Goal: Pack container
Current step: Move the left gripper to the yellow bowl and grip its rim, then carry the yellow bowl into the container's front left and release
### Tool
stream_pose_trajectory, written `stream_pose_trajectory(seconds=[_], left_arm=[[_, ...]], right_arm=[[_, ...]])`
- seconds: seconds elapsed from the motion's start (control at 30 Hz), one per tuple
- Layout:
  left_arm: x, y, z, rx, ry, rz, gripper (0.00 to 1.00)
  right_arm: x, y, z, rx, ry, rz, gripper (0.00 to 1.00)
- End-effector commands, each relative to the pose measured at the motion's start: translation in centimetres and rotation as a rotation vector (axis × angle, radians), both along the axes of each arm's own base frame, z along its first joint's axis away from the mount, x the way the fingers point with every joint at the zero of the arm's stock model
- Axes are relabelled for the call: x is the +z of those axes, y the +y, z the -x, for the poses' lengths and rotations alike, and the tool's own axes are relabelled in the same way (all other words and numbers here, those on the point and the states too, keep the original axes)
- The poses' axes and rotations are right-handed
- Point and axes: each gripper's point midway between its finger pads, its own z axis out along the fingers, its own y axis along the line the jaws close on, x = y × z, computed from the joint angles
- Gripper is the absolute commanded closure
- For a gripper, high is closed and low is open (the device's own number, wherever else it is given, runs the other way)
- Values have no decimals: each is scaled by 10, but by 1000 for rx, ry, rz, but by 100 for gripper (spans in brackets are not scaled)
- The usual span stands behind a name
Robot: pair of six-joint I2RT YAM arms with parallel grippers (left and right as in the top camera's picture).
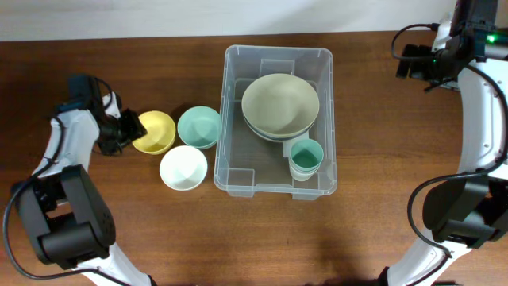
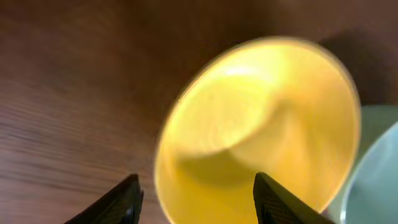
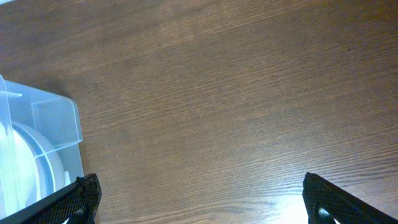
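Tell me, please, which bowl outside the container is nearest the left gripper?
The yellow bowl: the left gripper straddles its rim, while the teal bowl and the white bowl lie beyond it.

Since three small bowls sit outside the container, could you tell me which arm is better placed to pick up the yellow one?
Left. The left gripper straddles the rim of the yellow bowl, jaws open; the right gripper hangs open beyond the container.

Clear, smooth plastic for the container (image 1: 236, 151) — faintly glossy. Brown wood-grain on the table (image 3: 236, 93), low sheen. Smooth, shiny finish on the yellow bowl (image 2: 261, 118) — matt on the large bowl (image 1: 279, 103).
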Motion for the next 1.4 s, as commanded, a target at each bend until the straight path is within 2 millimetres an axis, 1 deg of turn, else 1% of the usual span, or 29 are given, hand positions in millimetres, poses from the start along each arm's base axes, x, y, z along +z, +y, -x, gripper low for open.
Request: stream_pose_trajectory(seconds=[0.0,0.1,0.23,0.27,0.3,0.33,0.37,0.47,0.5,0.57,0.6,0.63,0.67,0.7,0.73,0.8,0.87,0.9,0.93,0.97,1.0,1.07,1.13,1.17,1.23,1.27,1.37], left_arm=[[-22,-5,15,-25,34,-41,41],[-33,1,22,-16,50,-80,41],[-37,1,21,-15,37,-85,41],[-38,1,21,-15,33,-86,43],[-39,2,21,-15,33,-86,47],[-40,2,21,-15,34,-86,55],[-40,1,20,-16,33,-86,66],[-39,3,18,-14,24,-90,89],[-39,4,18,-12,24,-97,93],[-39,10,19,-2,30,-133,99],[-38,17,19,8,37,-169,99],[-35,26,20,22,45,-211,99],[-31,30,20,29,47,-229,99],[-20,37,19,41,47,-256,99],[-13,40,18,46,42,-264,99],[12,43,12,57,6,-271,99],[49,43,5,68,-58,-283,99],[64,41,3,66,-87,-285,99],[87,34,1,55,-136,-282,99],[113,21,-1,34,-203,-266,99],[133,6,-2,3,-264,-240,99],[165,-24,2,-30,-349,-201,99],[185,-55,10,-73,-395,-178,99],[190,-74,14,-120,-406,-169,99],[190,-107,22,-201,-398,-151,99],[187,-125,26,-245,-387,-140,99],[172,-180,39,-391,-345,-114,99]], right_arm=[[8,-4,1,-18,-17,7,1],[8,-4,0,-18,-18,7,1],[8,-4,0,-18,-18,7,1],[8,-4,1,-18,-17,7,1],[8,-4,1,-18,-17,7,1],[8,-4,1,-18,-17,7,1],[8,-4,1,-18,-17,7,1],[8,-4,1,-18,-17,7,1],[8,-4,1,-18,-17,7,1],[8,-4,0,-18,-18,7,1],[8,-4,1,-18,-17,7,1],[8,-4,1,-18,-17,7,1],[8,-4,1,-18,-17,7,1],[8,-4,0,-18,-18,7,1],[8,-4,1,-18,-17,7,1],[8,-4,1,-18,-17,7,1],[8,-4,1,-18,-17,7,1],[8,-4,1,-18,-17,7,1],[8,-4,1,-18,-17,7,1],[8,-4,1,-18,-17,7,1],[8,-4,1,-18,-17,7,1],[8,-4,1,-18,-17,7,1],[8,-4,1,-18,-17,7,1],[8,-4,1,-18,-17,7,1],[8,-4,1,-18,-17,7,1],[8,-4,0,-18,-18,7,1],[8,-4,1,-18,-17,7,1]])
